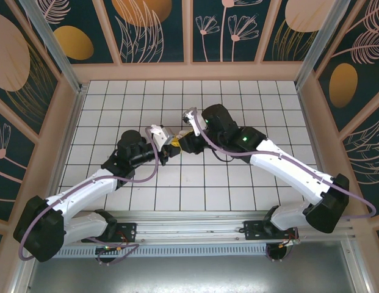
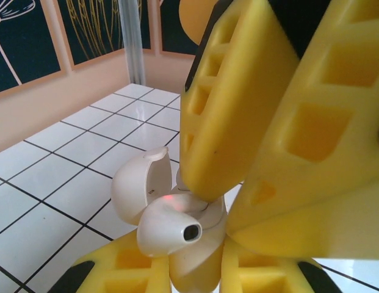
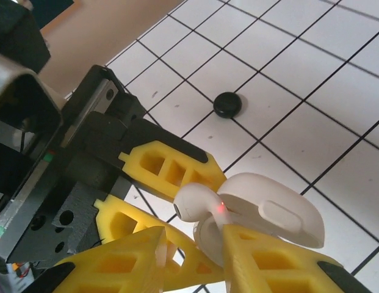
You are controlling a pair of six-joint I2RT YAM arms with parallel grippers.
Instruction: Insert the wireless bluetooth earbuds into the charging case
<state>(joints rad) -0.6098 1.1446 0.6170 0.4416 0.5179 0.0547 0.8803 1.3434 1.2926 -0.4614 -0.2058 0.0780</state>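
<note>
Nearest me, my left gripper [image 2: 192,274] is clenched on the body of the white charging case [image 3: 271,213], holding it above the tiled table [image 1: 238,177] with the lid swung open. A white earbud [image 3: 194,204] lies at the mouth of the case, with a red light glowing right beside it. My right gripper [image 3: 192,235] meets it from the other side, its yellow fingers slightly parted and one tip against the earbud, so I read it as released. Farther out, a small black round bit [image 3: 227,104] rests on a tile seam.
</note>
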